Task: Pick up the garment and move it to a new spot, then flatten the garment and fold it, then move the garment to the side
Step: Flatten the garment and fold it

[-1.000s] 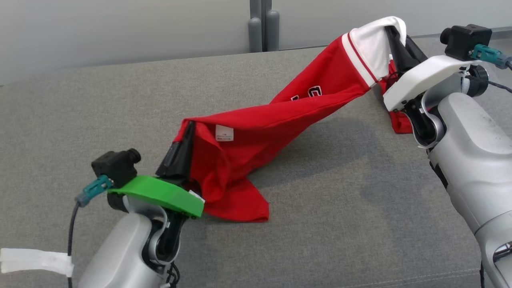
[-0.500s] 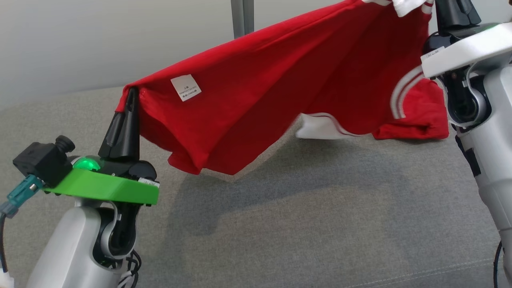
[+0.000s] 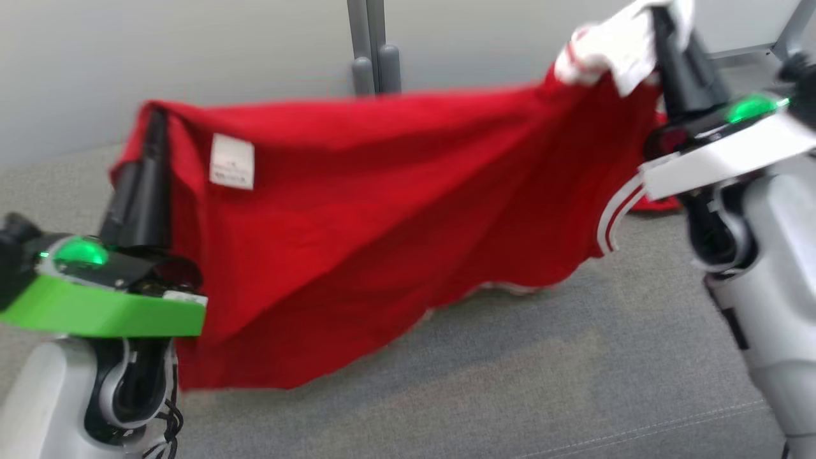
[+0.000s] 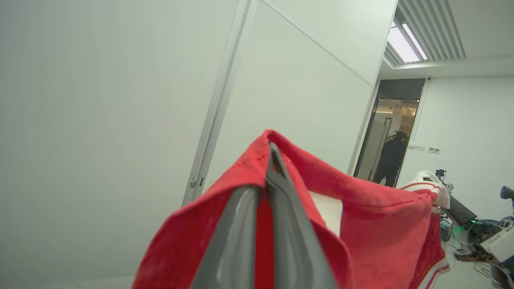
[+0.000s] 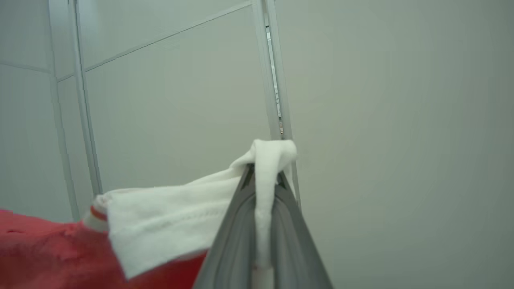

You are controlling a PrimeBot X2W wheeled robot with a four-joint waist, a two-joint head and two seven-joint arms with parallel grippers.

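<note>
The garment (image 3: 382, 210) is a red shirt with white trim and a white label. It hangs stretched in the air between both arms, its lower edge near the grey surface (image 3: 542, 382). My left gripper (image 3: 155, 118) is shut on its red edge at the left, fingers pointing up. My right gripper (image 3: 663, 19) is shut on the white trim at the upper right. In the left wrist view my left gripper (image 4: 271, 149) pinches red cloth (image 4: 373, 233). In the right wrist view my right gripper (image 5: 263, 166) clamps white fabric (image 5: 168, 216).
A pale partition wall with a grey post (image 3: 373, 44) stands behind the grey padded surface. In the left wrist view a person (image 4: 389, 160) stands in a far doorway, and the other arm (image 4: 482, 237) shows at the lower right.
Both arms have raised the garment off the surface and drawn it apart, so it now hangs spread between them. The camera view has shifted too.
</note>
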